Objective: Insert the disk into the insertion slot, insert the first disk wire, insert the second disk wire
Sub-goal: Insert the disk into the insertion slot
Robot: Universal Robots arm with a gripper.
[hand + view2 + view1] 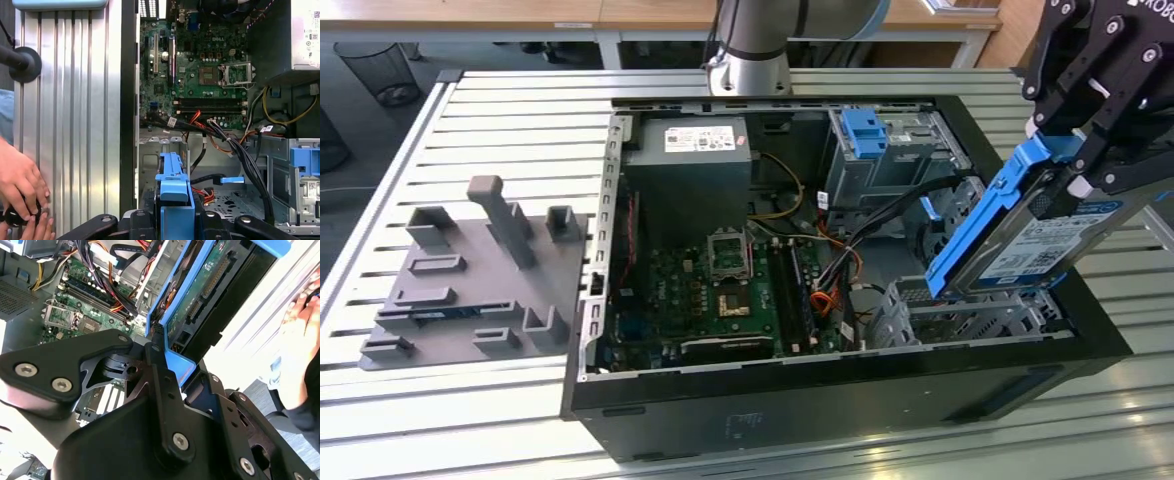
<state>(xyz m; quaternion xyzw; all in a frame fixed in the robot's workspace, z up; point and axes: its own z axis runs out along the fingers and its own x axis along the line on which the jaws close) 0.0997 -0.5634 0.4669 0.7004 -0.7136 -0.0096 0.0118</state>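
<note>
Exterior view frames the open computer case (854, 400) on the slatted table (520, 100), and the work sits toward four o'clock of that case. At about two o'clock the gripper (1070, 160) hangs over the case wall with its pincer closed on the upper end of the disk (1027, 240), clamping the blue carrier that frames it. The same grasp appears close up in both wrist views. The disk stands steeply tilted, label side facing the exterior camera. Its lower end is down at the mouth of the insertion slot (974, 315), the low perforated cage at five o'clock; whether they touch I cannot tell. The taller grey cage (907, 160) with its blue clip (865, 130) stands at one o'clock, apart from the disk. By my reading the first step is under way but not finished, since the disk is neither level nor seated in the slot. Both disk wires are left to do: a bundle of cables (907, 205) lies loose between the motherboard (720, 290) and the cages, and which of them belong to the disk is unclear. In the first wrist view a person's hand (20, 185) rests on the table outside the case.
</note>
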